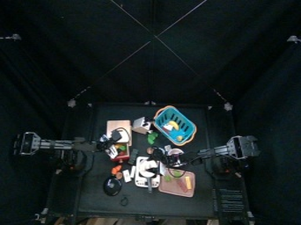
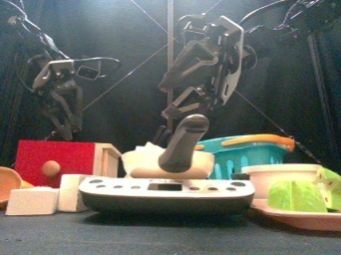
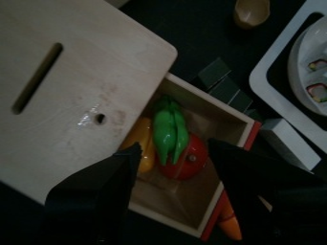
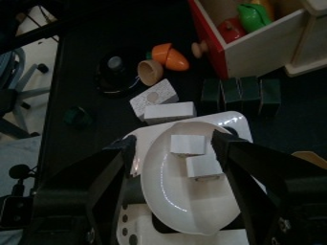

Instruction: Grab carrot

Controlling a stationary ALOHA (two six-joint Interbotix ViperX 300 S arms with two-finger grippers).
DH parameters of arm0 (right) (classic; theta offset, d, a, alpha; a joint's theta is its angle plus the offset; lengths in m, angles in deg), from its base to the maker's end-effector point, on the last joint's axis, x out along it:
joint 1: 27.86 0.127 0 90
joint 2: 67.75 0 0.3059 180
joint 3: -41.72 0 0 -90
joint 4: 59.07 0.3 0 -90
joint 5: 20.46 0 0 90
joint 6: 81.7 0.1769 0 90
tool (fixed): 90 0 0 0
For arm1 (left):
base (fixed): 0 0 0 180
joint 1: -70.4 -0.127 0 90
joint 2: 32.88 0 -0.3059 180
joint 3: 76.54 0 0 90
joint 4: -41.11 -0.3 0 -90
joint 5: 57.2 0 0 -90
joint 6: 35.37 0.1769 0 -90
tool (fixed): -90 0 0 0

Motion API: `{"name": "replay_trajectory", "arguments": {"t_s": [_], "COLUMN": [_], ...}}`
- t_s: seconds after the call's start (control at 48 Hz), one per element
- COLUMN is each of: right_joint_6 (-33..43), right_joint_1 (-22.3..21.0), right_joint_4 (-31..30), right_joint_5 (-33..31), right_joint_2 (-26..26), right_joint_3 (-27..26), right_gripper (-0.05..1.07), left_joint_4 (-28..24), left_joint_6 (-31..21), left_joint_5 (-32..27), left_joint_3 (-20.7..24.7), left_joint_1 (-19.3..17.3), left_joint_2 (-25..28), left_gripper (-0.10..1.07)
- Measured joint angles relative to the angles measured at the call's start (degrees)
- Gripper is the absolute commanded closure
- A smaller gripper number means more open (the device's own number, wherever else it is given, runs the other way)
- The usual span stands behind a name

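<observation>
In the left wrist view a wooden box [image 3: 211, 115] has its red-fronted drawer pulled out from under its slotted top. Inside it a yellow piece lies against a green vegetable [image 3: 170, 122] and a red tomato [image 3: 186, 165]. My left gripper [image 3: 173, 153] hovers right over the box with its jaws wide open, holding nothing. My right gripper [image 4: 179, 144] is open over a white plate [image 4: 192, 206] that carries two white blocks. In the front view it hangs at the table's middle [image 2: 186, 144].
A teal basket [image 1: 177, 123] stands at the back right. A white scale-like tray [image 2: 167, 194] sits at the front, with a pink tray of green pieces [image 2: 300, 194] to its right. An orange item [image 4: 170, 55], dark blocks [image 4: 239, 91] and small pieces lie near the box.
</observation>
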State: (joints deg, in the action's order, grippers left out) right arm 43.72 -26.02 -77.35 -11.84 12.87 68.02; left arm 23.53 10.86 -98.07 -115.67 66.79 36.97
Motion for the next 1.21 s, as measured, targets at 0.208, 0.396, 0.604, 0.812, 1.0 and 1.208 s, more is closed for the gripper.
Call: {"name": "replay_trajectory", "arguments": {"t_s": [0.208,0.396,0.604,0.812,1.0,1.208], "right_joint_6": [0.00,0.00,0.00,0.00,0.00,0.00], "right_joint_1": [-0.09,0.00,0.00,0.00,0.00,-0.09], "right_joint_4": [0.00,0.00,0.00,0.00,0.00,0.00], "right_joint_5": [-0.18,-0.70,-0.79,-0.79,-0.88,-0.88], "right_joint_2": [0.00,0.00,0.00,0.00,0.00,0.00], "right_joint_3": [-0.09,0.00,0.00,-0.09,-0.09,-0.09], "right_gripper": [0.06,0.06,0.06,0.06,0.06,0.06], "left_joint_4": [3.96,8.26,12.57,12.57,12.57,11.95], "left_joint_6": [-0.88,-2.46,-3.43,-5.36,-10.81,-16.26], "left_joint_5": [-5.27,-7.65,-14.33,-14.59,-9.05,-2.72], "left_joint_3": [1.93,3.60,6.15,7.56,5.89,2.99], "left_joint_1": [10.55,16.79,20.04,20.04,20.04,19.95], "left_joint_2": [1.67,6.50,13.18,16.61,18.54,18.98], "left_gripper": [0.05,0.05,0.05,0.05,0.05,0.05]}}
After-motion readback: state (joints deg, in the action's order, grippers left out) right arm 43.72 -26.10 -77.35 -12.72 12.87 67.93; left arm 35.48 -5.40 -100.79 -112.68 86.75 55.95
